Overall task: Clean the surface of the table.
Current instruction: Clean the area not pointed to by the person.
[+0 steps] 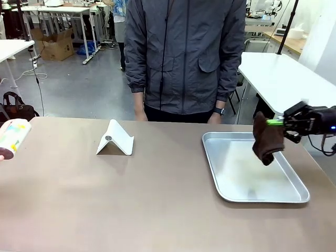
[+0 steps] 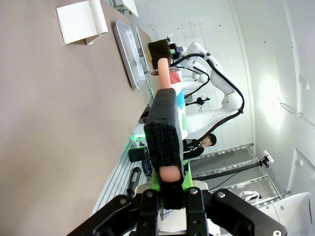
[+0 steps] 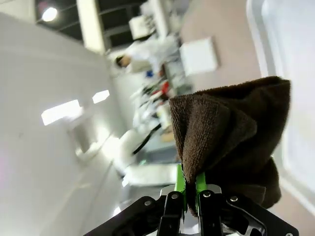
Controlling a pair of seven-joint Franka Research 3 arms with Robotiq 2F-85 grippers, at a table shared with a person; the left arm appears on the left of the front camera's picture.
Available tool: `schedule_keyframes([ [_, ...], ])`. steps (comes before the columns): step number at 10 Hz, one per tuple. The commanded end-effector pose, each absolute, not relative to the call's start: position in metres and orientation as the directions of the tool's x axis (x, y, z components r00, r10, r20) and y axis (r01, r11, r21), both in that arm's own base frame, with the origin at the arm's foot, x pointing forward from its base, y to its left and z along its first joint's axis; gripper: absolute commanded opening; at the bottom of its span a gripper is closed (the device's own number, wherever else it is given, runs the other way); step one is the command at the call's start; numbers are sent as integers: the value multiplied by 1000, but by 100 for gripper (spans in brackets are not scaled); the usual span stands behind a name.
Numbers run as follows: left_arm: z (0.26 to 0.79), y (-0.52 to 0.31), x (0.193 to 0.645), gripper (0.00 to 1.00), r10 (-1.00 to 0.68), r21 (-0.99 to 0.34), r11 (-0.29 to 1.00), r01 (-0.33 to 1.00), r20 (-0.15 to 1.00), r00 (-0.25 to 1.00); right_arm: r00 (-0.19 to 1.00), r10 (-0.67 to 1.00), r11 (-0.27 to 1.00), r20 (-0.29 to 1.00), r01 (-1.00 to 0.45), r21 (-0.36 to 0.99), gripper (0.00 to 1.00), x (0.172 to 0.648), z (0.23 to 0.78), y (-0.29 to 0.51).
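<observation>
Below right claw (image 1: 274, 122), clamped on bunched top of limp brown terry cloth (image 1: 268, 140), lay shiny metal tray (image 1: 262, 200). Smooth matte taupe desk (image 1: 131, 199) spread beneath, leftward of claw: judged rigid, slick, nothing to grasp, only wiped. Left claw (image 2: 167, 189) gripped white colour-printed cylinder (image 1: 14, 135).

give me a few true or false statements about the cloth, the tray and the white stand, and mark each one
1. The right gripper is shut on a brown cloth. True.
2. The cloth lies flat in the metal tray. False: it hangs from the gripper above the tray.
3. The white folded stand sits in the tray. False: it stands on the table, to the tray's left.
4. A person stands at the table's far side. True.
5. The left gripper is empty. False: it is shut on a colourful printed object.
</observation>
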State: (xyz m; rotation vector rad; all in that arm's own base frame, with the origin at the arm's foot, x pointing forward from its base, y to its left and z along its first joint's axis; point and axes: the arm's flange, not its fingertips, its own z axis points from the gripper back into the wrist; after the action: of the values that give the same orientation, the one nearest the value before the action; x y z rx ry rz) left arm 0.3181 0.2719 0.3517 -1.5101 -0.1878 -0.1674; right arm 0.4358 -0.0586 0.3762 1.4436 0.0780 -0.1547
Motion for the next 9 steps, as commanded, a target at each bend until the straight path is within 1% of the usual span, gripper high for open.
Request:
schedule_keyframes([
  [1,354,269,316,18,7,-973,52,226,227,974,982,-17,14,-188,188,982,0,421,389,-82],
  [3,354,269,316,18,7,-973,52,226,227,974,985,-69,6,-161,162,987,0,413,387,-110],
  [5,354,269,316,18,7,-973,52,226,227,974,983,-132,25,-124,128,991,0,415,376,-118],
  [6,354,269,316,18,7,-973,52,226,227,974,984,-74,0,-161,162,987,0,409,384,-113],
  [9,354,269,316,18,7,-973,52,226,227,974,984,-74,0,-161,162,987,0,409,384,-113],
])
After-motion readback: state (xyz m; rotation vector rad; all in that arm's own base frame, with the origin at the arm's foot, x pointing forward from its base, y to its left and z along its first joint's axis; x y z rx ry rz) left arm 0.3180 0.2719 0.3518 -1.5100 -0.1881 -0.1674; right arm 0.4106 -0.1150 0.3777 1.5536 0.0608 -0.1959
